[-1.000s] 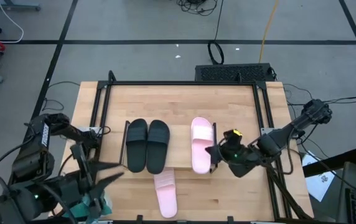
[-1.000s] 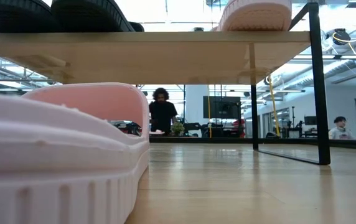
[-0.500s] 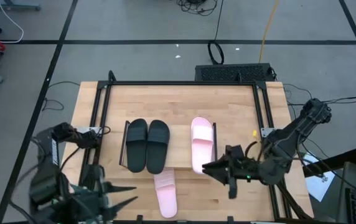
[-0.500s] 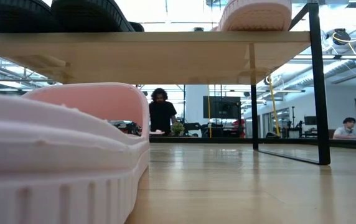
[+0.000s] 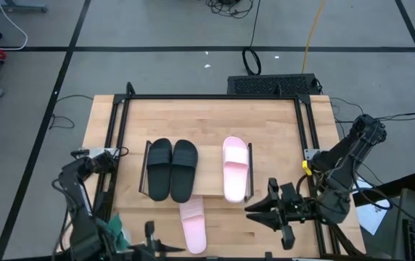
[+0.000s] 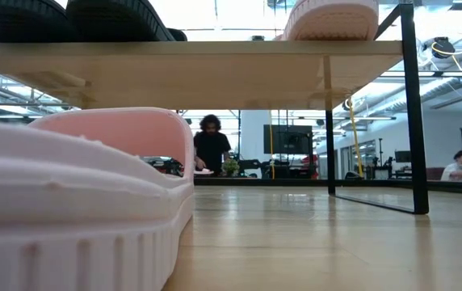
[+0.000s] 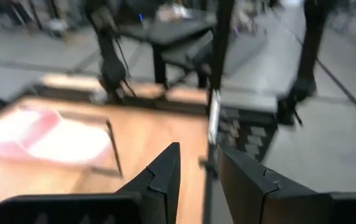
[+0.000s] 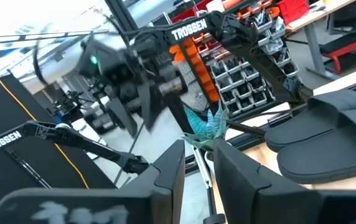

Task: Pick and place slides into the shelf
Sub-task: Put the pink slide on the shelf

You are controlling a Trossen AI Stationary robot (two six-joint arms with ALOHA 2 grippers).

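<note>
High view: the right claw [image 5: 265,212] hangs over the bench's [image 5: 265,130] front right area, its fingers spread slightly apart and holding nothing. In the right wrist view the right claw's fingers [image 8: 168,177] show a narrow gap with nothing between them. Just beyond this claw and slightly to one side stands the shelf [image 5: 215,193], its light board carrying one pale pink slide [image 5: 236,168] at the end nearest the claw, with the black pair [image 5: 171,169] side by side at the far end. The second pink slide [image 5: 192,224] lies on the bench at roughly the claw's level, toward the left arm, its toe end reaching under the shelf's front edge and the rest sticking out toward the bench's front edge.

The left claw [image 5: 153,243] hangs high over the bench's front left edge, to one side of that loose pink slide. In the left wrist view its fingers [image 7: 165,177] stand a little apart and empty, with a pink slide [image 7: 44,137] on the shelf beyond them.

Low view: the loose pink slide [image 6: 77,202] fills the foreground under the shelf board [image 6: 191,65]; a person [image 6: 209,145] stands in the room behind.
</note>
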